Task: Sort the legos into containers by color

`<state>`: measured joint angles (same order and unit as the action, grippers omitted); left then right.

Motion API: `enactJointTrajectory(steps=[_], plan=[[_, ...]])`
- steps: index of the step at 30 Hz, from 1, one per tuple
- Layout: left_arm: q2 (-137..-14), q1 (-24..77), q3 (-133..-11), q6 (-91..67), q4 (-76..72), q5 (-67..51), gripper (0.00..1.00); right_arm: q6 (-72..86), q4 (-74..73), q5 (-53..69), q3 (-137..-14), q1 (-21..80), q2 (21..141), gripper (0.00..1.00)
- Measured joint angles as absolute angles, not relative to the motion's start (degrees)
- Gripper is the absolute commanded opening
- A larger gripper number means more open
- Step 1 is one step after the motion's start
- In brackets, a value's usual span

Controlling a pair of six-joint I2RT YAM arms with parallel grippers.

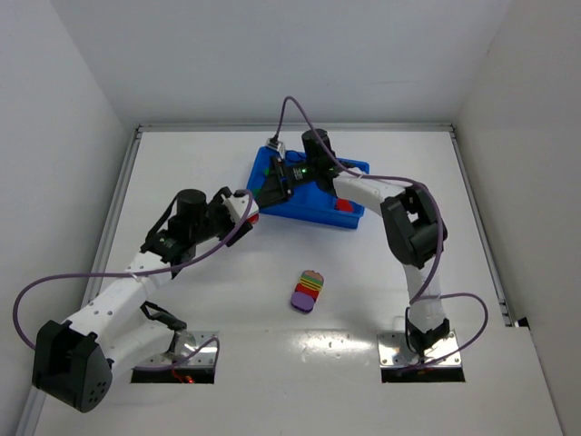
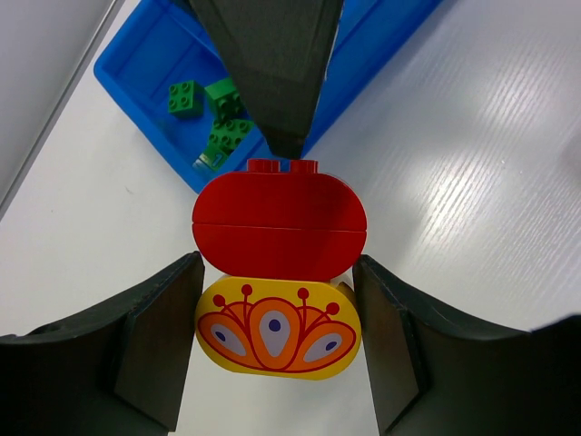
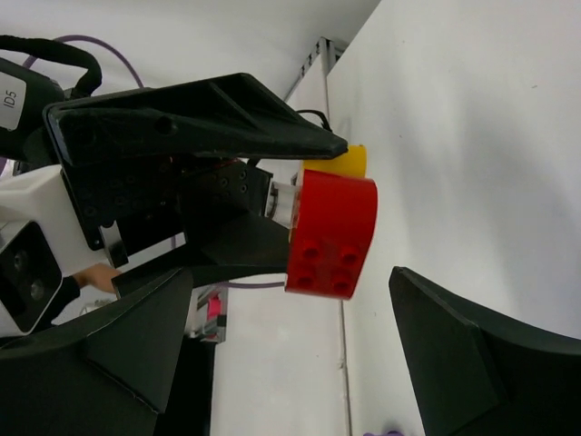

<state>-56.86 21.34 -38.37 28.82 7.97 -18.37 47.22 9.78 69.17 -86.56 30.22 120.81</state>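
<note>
gripping lego clump (image 2: 277, 282); tray (image 2: 136, 73) partly hidden

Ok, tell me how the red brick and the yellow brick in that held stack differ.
The red brick is plain; the yellow brick carries an orange fan print with red dots. The yellow brick is clamped in the left claw; the red brick juts mostly beyond it. The red brick shows studs on its far edge; the yellow brick shows none. Both share a rounded outline and are stuck together.

Blue tray (image 1: 309, 207) largely beneath the right arm (image 1: 363, 193), its middle out of sight
</note>
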Motion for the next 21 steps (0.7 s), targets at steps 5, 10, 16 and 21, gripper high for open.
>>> enactJointTrajectory(steps=[5, 10, 16, 21], plan=[[-56.9, 21.3, -38.4, 28.8, 7.6, -18.4, 0.32, 48.0, 10.8, 69.5, -87.6, 31.4, 122.3, 0.90], [-56.9, 21.3, -38.4, 28.6, 6.9, -18.3, 0.32, 48.2, 11.1, 69.5, -88.2, 31.8, 124.7, 0.67], [-56.9, 21.3, -38.4, 28.4, 6.8, -18.0, 0.32, 48.5, 10.3, 69.2, -89.4, 31.8, 126.1, 0.40], [-56.9, 21.4, -38.4, 28.5, 6.7, -17.5, 0.32, 49.3, 10.2, 69.0, -89.5, 31.5, 126.1, 0.12]])
